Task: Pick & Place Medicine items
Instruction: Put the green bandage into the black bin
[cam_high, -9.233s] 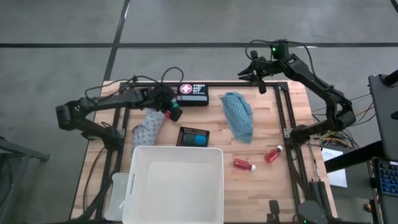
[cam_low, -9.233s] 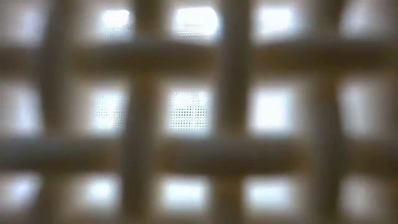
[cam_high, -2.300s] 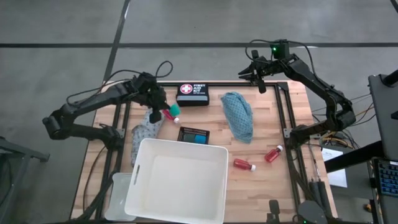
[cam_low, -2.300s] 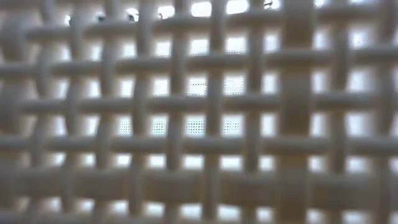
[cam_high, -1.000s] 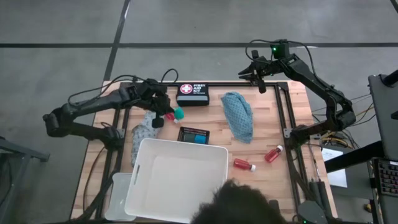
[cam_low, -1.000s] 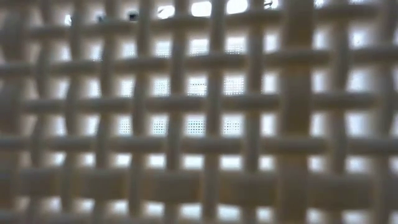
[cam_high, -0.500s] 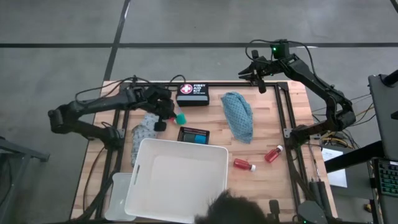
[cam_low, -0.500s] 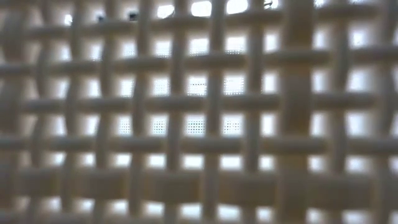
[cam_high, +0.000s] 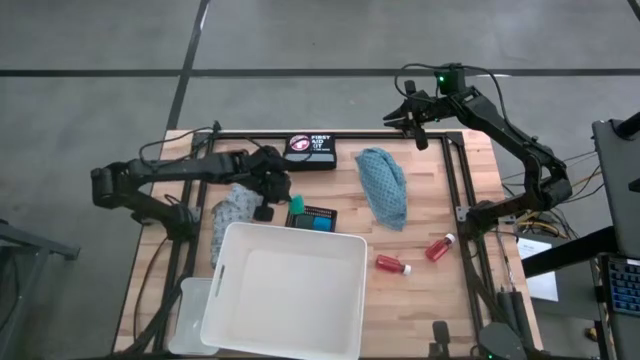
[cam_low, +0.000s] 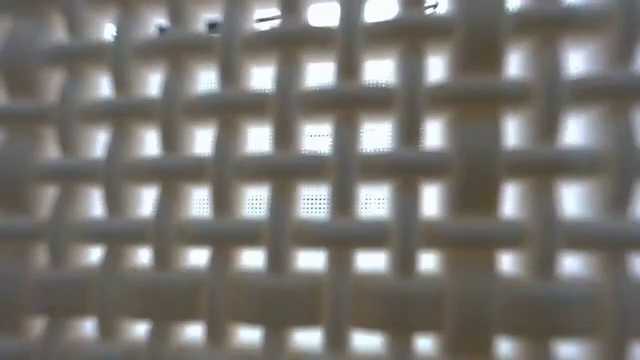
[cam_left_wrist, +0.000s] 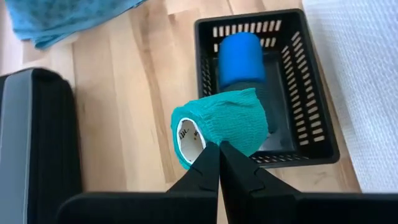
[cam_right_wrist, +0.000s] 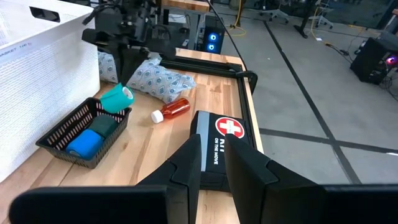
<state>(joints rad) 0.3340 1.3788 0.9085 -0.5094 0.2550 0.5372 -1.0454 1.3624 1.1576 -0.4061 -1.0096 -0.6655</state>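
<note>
My left gripper (cam_high: 288, 198) is shut on a green roll (cam_left_wrist: 221, 124) and holds it above the far left end of the black mesh tray (cam_left_wrist: 311, 112). A blue roll (cam_left_wrist: 241, 59) lies in that tray. One red bottle (cam_right_wrist: 171, 110) lies on the table beside the grey patterned cloth (cam_high: 232, 215). Two more red bottles (cam_high: 392, 264) (cam_high: 439, 247) lie at the right. The teal cloth (cam_high: 385, 185) lies at mid table. My right gripper (cam_high: 415, 115) waits over the far right corner, a narrow gap (cam_right_wrist: 212, 155) between its fingers, nothing in it. My left gripper pinches the green roll at the rim of its open end (cam_left_wrist: 210, 140) between its two fingertips, which meet there. The fingers come from above, pointing down. The roll hangs below them (cam_right_wrist: 116, 98), lifted clear, its open white core (cam_left_wrist: 188, 134) facing sideways.
A big white tub (cam_high: 285, 290) stands at the near middle, right beside the tray; its woven wall (cam_low: 320, 180) fills the low view. A black first aid kit (cam_high: 312, 150) lies at the far edge. Black frame rails (cam_high: 455, 170) run along the table's sides.
My left gripper has carried the green roll from beside the first aid kit toward the table's near edge and a little right, to above the black tray. It shut on the roll first. A person's head that showed at the near edge has gone from view.
</note>
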